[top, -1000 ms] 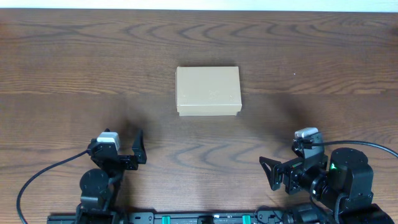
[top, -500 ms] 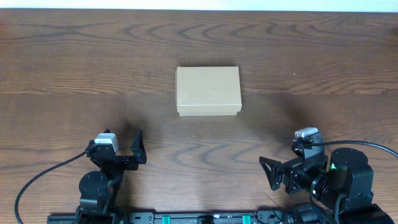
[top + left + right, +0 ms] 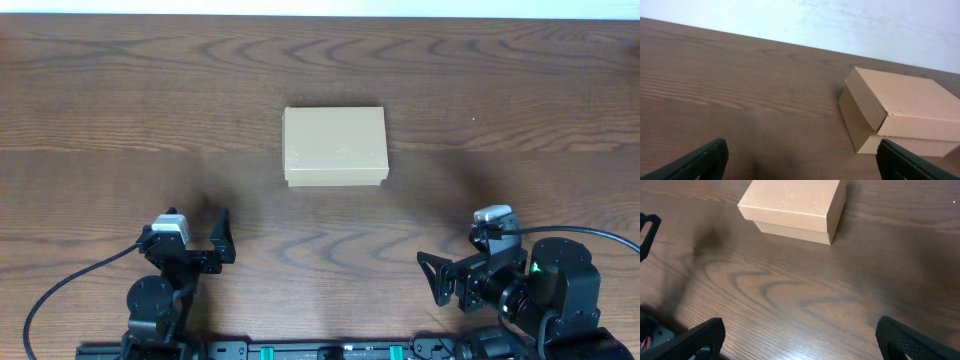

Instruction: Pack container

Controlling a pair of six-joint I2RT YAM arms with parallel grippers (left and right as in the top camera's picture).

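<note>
The container (image 3: 335,146), a plain tan cardboard box with its lid closed, sits at the middle of the dark wooden table. It also shows at the right of the left wrist view (image 3: 897,111) and at the top of the right wrist view (image 3: 795,209). My left gripper (image 3: 222,238) is open and empty near the front left, well short of the box. My right gripper (image 3: 437,278) is open and empty near the front right, also well short of it. Both sets of fingertips show wide apart in the left wrist view (image 3: 800,162) and the right wrist view (image 3: 800,340). No pens or tape roll are in view.
The wooden table (image 3: 120,110) stretches to a pale wall at the far edge (image 3: 815,20). Black cables trail from both wrist cameras at the front (image 3: 60,290). The left arm's finger shows at the left edge of the right wrist view (image 3: 647,232).
</note>
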